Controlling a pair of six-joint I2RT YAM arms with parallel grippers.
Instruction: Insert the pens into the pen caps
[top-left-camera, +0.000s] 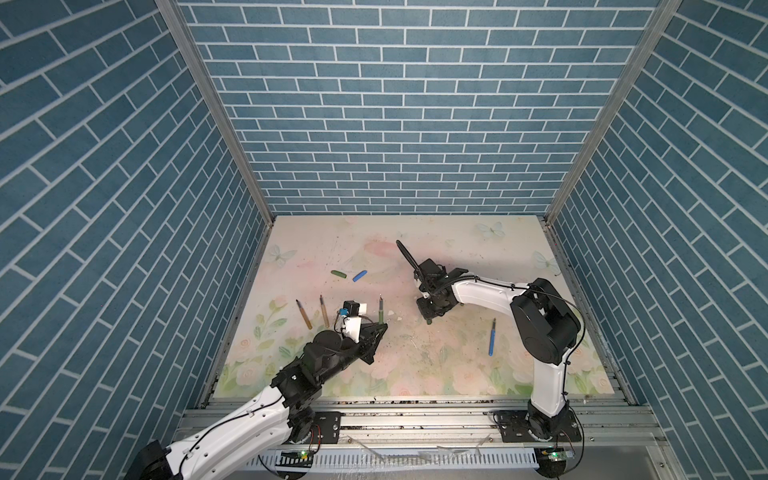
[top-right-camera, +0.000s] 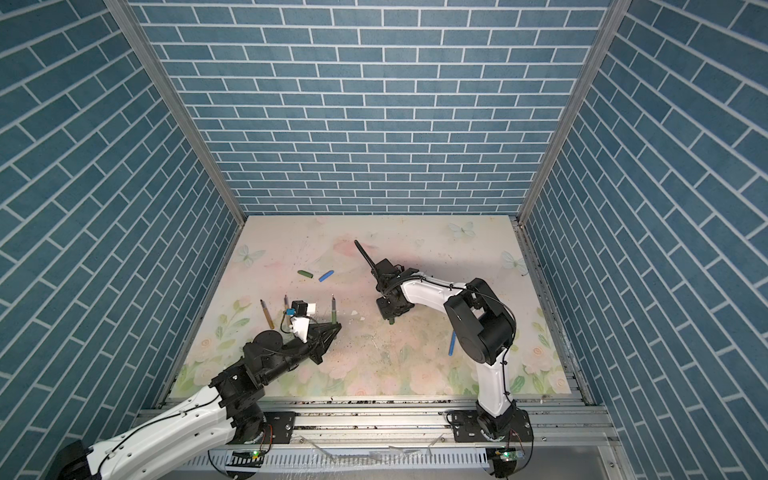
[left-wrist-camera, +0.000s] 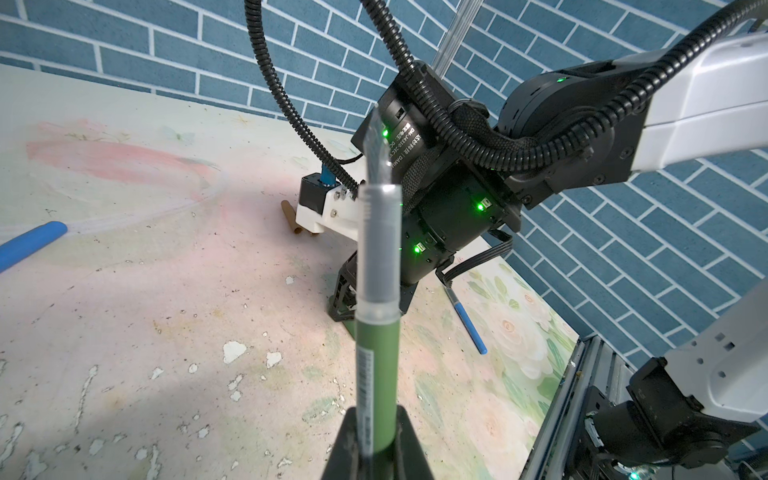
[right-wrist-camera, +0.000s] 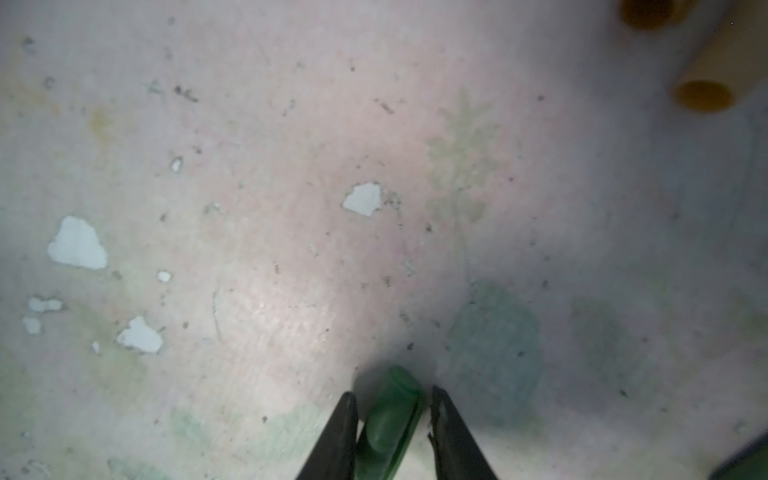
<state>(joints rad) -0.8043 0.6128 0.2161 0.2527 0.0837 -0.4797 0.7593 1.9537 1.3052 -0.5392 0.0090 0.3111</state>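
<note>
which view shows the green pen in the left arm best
The left wrist view: the green pen is seen close up, rising from the shut left end effector, with barrel, clear grip section and tip distinct. In both top views the pen is only a thin sliver. The right wrist view shows nothing clearly of it.

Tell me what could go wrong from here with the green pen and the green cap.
1. The green cap sits at a slant between the fingers of the right gripper, poking past their tips; it may twist or slip on lifting.
2. The left gripper clamps the green pen near its back end, so pressing a cap on could lever it off line.
3. A tan cap lies close by and could get knocked.
</note>
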